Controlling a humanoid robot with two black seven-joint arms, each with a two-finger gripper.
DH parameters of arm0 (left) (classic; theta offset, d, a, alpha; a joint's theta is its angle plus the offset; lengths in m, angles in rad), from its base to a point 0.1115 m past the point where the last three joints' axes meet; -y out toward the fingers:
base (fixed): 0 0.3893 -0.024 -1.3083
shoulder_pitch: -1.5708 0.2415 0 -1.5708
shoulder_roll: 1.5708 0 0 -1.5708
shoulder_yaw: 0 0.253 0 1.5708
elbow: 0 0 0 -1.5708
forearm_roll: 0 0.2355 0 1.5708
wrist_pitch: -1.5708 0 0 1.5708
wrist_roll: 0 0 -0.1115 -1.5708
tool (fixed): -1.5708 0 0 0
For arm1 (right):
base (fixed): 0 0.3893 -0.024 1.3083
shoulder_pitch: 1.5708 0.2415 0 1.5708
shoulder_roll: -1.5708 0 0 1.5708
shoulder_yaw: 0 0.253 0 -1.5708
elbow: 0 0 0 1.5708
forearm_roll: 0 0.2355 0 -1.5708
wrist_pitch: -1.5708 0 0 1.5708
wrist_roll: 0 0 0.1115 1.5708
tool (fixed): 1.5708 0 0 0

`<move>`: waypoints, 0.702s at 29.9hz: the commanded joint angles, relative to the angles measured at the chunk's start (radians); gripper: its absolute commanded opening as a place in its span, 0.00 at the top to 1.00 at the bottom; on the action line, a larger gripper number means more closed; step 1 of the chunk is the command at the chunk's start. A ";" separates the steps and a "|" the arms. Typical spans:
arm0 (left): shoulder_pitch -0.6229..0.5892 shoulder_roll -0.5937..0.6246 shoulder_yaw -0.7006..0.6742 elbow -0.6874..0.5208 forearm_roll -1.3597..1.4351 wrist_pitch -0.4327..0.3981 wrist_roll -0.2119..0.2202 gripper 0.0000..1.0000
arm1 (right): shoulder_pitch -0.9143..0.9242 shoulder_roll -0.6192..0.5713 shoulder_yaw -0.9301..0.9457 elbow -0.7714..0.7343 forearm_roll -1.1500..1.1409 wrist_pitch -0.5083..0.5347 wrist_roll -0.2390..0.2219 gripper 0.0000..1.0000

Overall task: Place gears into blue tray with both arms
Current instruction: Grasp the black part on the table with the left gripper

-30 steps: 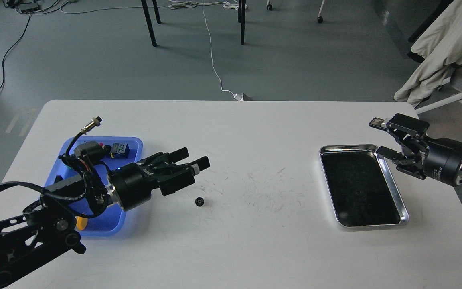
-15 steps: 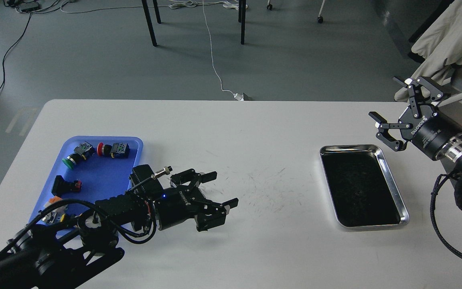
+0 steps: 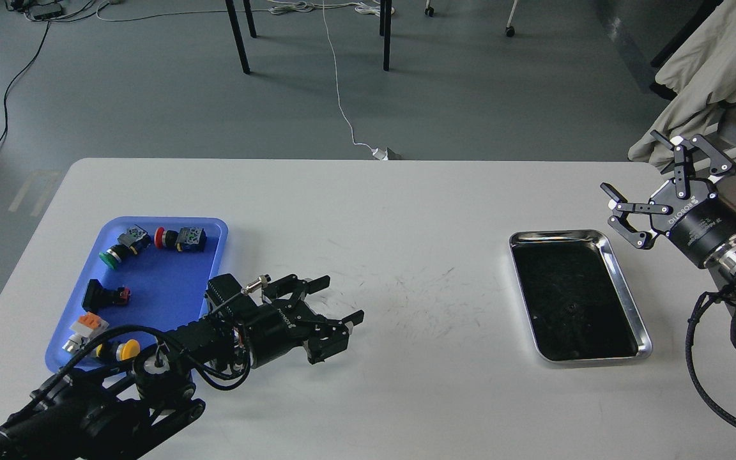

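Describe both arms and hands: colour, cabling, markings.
Both arms are black. Left hand: black two-finger unit with white lettering on its body, black cable loops behind the wrist, a silver plug on top. Right hand: black linkage fingers, white ROBOTIQ lettering, silver wrist ring, black cable loop.

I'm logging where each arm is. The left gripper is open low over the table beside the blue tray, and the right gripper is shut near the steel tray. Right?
Not quite. In the head view the right gripper is open, its fingers spread wide, beside the steel tray's far right corner. The rest holds: the left gripper is open, low over the table, just right of the blue tray.
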 commanded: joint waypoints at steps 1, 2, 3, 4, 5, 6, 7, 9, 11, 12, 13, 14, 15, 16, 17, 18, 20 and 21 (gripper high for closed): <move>0.023 0.018 0.003 0.030 0.000 0.035 -0.011 0.12 | -0.001 -0.001 -0.002 0.003 -0.001 0.002 0.000 0.05; 0.027 0.023 0.003 0.030 0.000 0.037 -0.011 0.13 | -0.001 -0.001 -0.004 0.003 -0.001 0.002 0.000 0.05; 0.030 0.023 0.003 0.030 0.000 0.037 -0.011 0.14 | -0.001 -0.001 -0.004 0.003 -0.001 0.002 -0.002 0.05; 0.031 0.023 0.003 0.030 0.000 0.037 -0.011 0.16 | -0.001 -0.001 -0.004 0.004 -0.003 0.002 0.000 0.05; 0.031 0.023 0.003 0.030 0.000 0.037 -0.011 0.18 | -0.001 -0.001 -0.002 0.004 -0.003 0.002 0.000 0.05; 0.033 0.023 0.003 0.030 0.000 0.037 -0.013 0.20 | -0.001 -0.001 -0.002 0.004 -0.003 0.002 0.000 0.05; 0.037 0.024 0.003 0.030 0.000 0.037 -0.013 0.22 | -0.001 -0.001 -0.002 0.006 -0.003 0.002 0.000 0.05; 0.051 0.024 0.003 0.030 0.000 0.041 -0.011 0.26 | -0.001 -0.001 -0.002 0.006 -0.003 0.002 0.000 0.05; 0.062 0.024 0.003 0.030 0.000 0.063 -0.011 0.30 | -0.001 -0.001 -0.002 0.006 -0.003 0.002 0.000 0.05; 0.068 0.024 0.003 0.032 0.000 0.072 -0.011 0.31 | -0.001 -0.001 -0.001 0.006 -0.003 0.002 0.000 0.05; 0.073 0.024 0.003 0.032 0.000 0.073 -0.011 0.32 | -0.001 -0.001 -0.001 0.006 -0.003 0.002 -0.002 0.05; 0.073 0.026 0.003 0.032 0.000 0.073 -0.011 0.33 | -0.001 -0.001 -0.001 0.006 -0.003 0.002 0.000 0.05; 0.073 0.027 0.003 0.033 0.000 0.073 -0.011 0.35 | -0.001 -0.001 0.001 0.006 -0.003 0.002 0.000 0.05; 0.074 0.032 0.003 0.033 0.000 0.073 -0.010 0.35 | -0.001 -0.001 0.001 0.006 -0.003 0.002 0.000 0.05; 0.074 0.036 0.003 0.033 0.000 0.073 -0.011 0.36 | -0.001 -0.001 0.001 0.007 -0.003 0.002 0.000 0.05; 0.074 0.036 0.003 0.033 0.000 0.073 -0.011 0.36 | -0.001 -0.001 0.001 0.007 -0.003 0.002 0.000 0.05; 0.074 0.041 0.003 0.033 0.000 0.073 -0.013 0.38 | -0.001 -0.001 0.001 0.009 -0.003 0.002 0.000 0.05; 0.074 0.046 0.003 0.035 0.000 0.073 -0.013 0.42 | 0.001 -0.001 0.001 0.009 -0.003 0.002 0.000 0.05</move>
